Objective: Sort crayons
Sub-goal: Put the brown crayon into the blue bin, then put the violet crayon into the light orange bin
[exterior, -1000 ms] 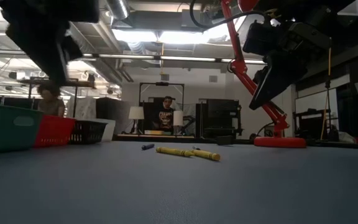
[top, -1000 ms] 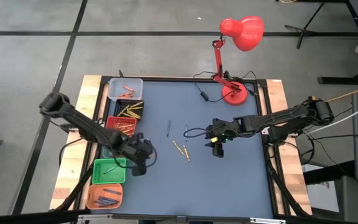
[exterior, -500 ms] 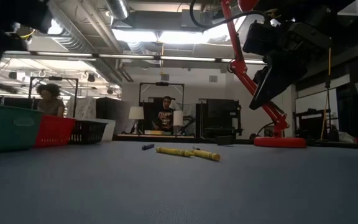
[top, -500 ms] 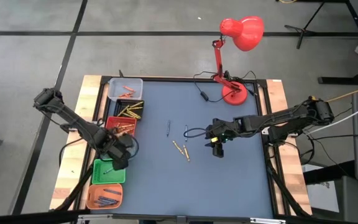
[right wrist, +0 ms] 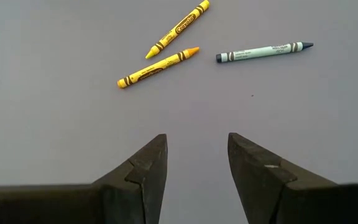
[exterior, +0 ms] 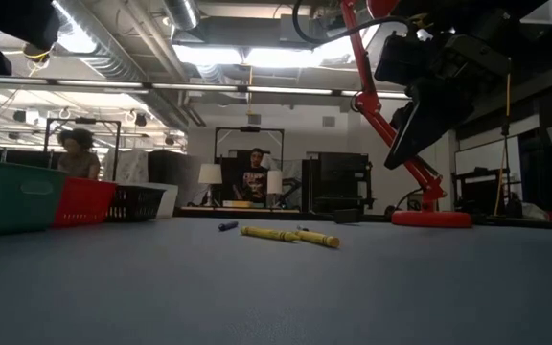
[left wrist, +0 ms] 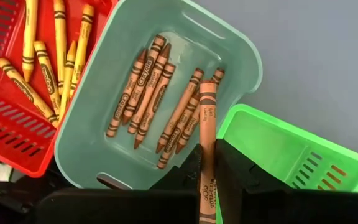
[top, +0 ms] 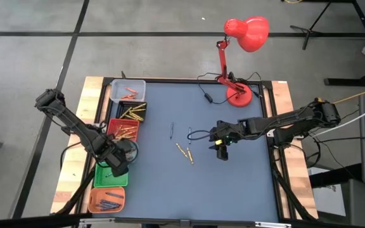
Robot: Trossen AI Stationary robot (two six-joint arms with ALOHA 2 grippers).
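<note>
Brown crayon (left wrist: 207, 124) is pinched roughly level in the left claw (left wrist: 207, 163) over the teal bin (left wrist: 232, 46) of brown crayons (left wrist: 157, 99) by the surface's left edge; released off-centre, it could drop into the neighbouring green bin (left wrist: 272, 134). Wrappers read "Crayola". Right claw (right wrist: 196, 155) hangs wide near mid-surface, loose yellow crayons (right wrist: 166, 46) just ahead of it.
</note>
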